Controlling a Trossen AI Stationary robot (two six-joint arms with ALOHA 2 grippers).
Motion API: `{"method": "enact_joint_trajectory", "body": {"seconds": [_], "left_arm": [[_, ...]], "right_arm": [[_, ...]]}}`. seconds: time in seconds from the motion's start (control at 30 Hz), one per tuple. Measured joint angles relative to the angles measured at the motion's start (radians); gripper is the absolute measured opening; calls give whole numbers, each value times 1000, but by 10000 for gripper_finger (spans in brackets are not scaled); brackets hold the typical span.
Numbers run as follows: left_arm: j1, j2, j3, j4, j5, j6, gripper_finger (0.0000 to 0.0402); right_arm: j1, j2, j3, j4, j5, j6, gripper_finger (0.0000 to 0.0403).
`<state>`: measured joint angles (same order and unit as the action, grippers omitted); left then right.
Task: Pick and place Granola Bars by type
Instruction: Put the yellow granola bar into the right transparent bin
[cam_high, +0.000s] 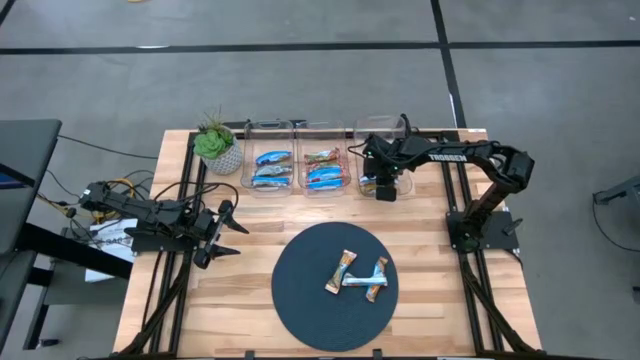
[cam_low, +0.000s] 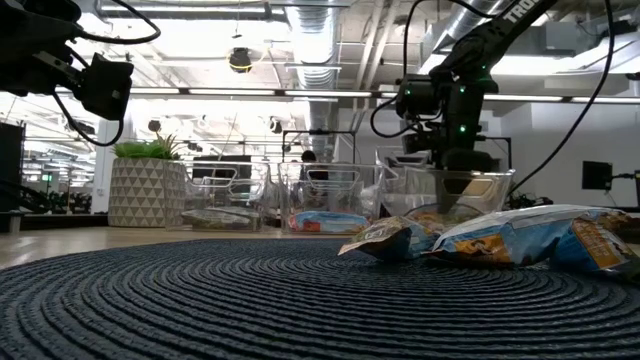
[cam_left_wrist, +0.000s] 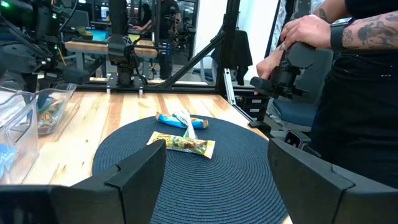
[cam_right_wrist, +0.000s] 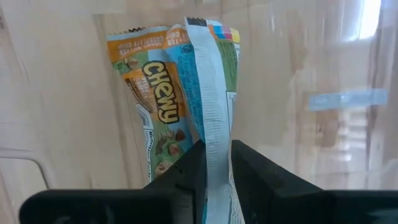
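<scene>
1. High view. The wooden tabletop (cam_high: 250, 215) carries a dark round mat (cam_high: 300, 300) at about 6 o'clock, with three granola bars (cam_high: 358, 276) lying crossed on it right of its centre. Three clear bins stand in a row at 12 o'clock: the left bin (cam_high: 267, 150) and the middle bin (cam_high: 322, 152) each hold several bars; the right arm reaches over the right bin (cam_high: 385, 128), its fingers (cam_high: 384, 190) pointing down into it. A potted plant (cam_high: 217, 146) stands at 11 o'clock beside the bins. The left arm waits at 9 o'clock, its fingers (cam_high: 222, 232) spread wide and empty, apart from the mat.

2. Low view. The bars on the mat (cam_low: 250, 300) lie at right in the foreground (cam_low: 480, 240). Behind them the right arm hangs into the right bin (cam_low: 490, 190).

3. Left wrist view. The two left fingers (cam_left_wrist: 143, 177) stand far apart with nothing between them. Beyond them lie the bars on the mat (cam_left_wrist: 183, 143). A person (cam_left_wrist: 360, 87) stands past the tabletop's edge, hands on a dark handset (cam_left_wrist: 289, 65).

4. Right wrist view. The right fingers (cam_right_wrist: 216, 168) stand only slightly apart, the back seam of a blue bar (cam_right_wrist: 168, 106) between them. The bar lies against the clear bin's floor (cam_right_wrist: 298, 74).
</scene>
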<state>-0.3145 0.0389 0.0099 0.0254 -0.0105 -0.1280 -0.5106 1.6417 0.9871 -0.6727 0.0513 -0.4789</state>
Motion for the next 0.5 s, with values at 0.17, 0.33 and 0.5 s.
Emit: {"method": "enact_joint_trajectory", "body": {"seconds": [0.17, 0.33, 0.5], "left_arm": [[0, 0, 0, 0, 0, 0, 274], [0, 0, 0, 0, 0, 0, 274], [0, 0, 0, 0, 0, 0, 274]], "right_arm": [[0, 0, 0, -3, 0, 0, 69], [0, 0, 0, -14, -3, 18, 69], [3, 0, 1, -36, -27, 19, 69]]}}
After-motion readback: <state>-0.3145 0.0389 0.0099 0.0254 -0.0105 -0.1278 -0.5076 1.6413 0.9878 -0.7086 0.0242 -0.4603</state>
